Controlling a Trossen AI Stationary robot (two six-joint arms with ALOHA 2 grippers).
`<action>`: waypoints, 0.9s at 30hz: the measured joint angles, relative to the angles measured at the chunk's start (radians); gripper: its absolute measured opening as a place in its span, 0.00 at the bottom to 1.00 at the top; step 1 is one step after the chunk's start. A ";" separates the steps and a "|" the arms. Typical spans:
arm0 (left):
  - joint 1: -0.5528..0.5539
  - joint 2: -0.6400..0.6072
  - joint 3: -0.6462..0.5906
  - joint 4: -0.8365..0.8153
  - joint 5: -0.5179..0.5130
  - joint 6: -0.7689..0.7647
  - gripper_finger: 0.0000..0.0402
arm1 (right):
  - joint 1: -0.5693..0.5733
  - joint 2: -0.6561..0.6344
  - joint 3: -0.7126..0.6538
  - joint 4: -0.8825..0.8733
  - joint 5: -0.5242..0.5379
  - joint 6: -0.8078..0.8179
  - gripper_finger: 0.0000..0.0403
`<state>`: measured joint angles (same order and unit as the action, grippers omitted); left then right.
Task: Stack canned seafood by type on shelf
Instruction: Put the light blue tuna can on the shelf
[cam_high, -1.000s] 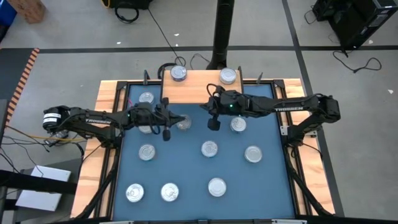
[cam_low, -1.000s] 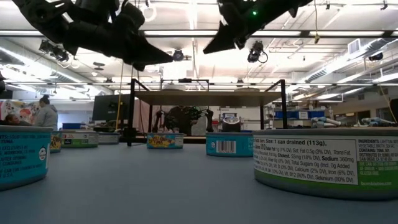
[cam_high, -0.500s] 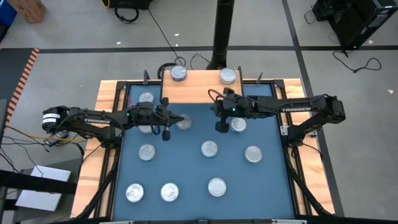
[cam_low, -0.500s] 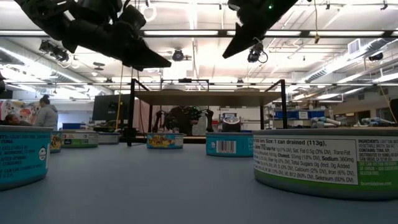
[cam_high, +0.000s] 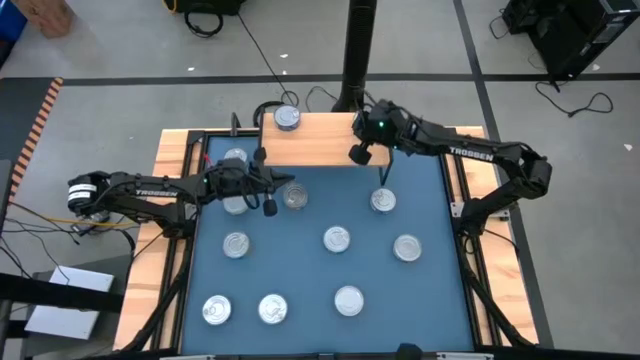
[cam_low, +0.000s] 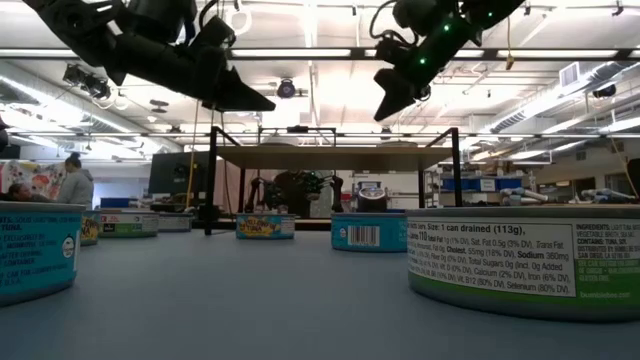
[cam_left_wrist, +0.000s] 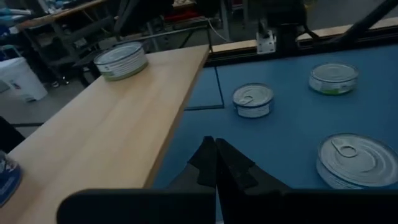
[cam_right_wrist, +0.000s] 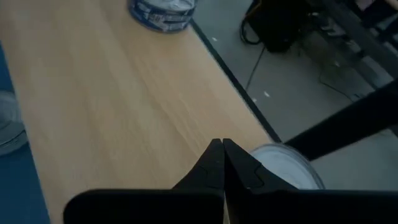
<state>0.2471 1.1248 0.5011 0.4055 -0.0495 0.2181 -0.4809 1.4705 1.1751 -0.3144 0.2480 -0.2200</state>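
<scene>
Lately, right gripper (cam_high: 359, 154): swung away from the mat tins up over the shelf (cam_high: 320, 150); fingers pressed together, carrying nothing.
Tin under it: right shelf tin (cam_right_wrist: 281, 163) lies just below its tips; blue-labelled tin (cam_high: 287, 118) sits farther along the board.
Left gripper (cam_high: 269, 207): hovers high, fingers pressed together, mat tin (cam_high: 295, 197) just beside.
Meaning: probably still two tins shelved; ten wait on the blue mat (cam_high: 300, 270).
</scene>
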 joint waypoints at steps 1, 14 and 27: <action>0.007 0.000 0.000 0.008 0.008 -0.013 0.00 | -0.009 -0.003 0.000 0.001 -0.020 -0.016 0.01; 0.089 -0.034 0.212 -0.447 0.175 -0.006 0.00 | 0.060 -0.018 0.000 -0.023 -0.088 -0.082 0.00; -0.047 -0.034 0.269 -0.720 0.152 0.033 0.00 | 0.264 -0.026 -0.092 0.066 -0.137 -0.053 0.00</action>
<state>0.2001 1.0909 0.7704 -0.3148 0.1021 0.2509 -0.2164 1.4448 1.0833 -0.2482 0.1112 -0.2728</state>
